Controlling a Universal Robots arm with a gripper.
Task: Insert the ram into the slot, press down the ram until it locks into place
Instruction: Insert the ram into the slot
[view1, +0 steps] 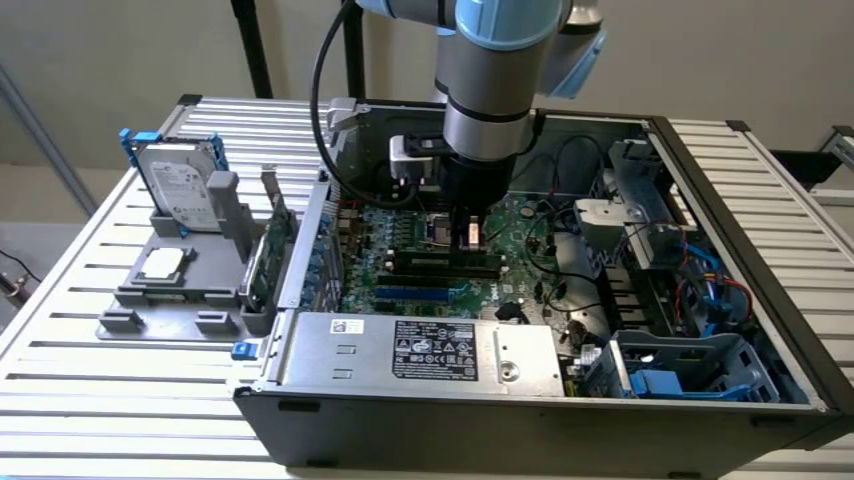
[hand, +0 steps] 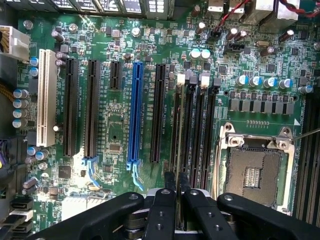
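Claw (hand: 177, 176) — black fingers (hand: 162, 210) pinched on the thin green ram (hand: 178, 210) — above the long black slot (hand: 179, 125).

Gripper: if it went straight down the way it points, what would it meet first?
Probably the black memory slots directly beneath the gripper; the gap to them is unclear.

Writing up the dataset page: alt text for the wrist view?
The gripper hangs over a green motherboard, at one end of a row of parallel black memory slots. A blue connector slot lies on one side of them, the square silver processor socket on the other.
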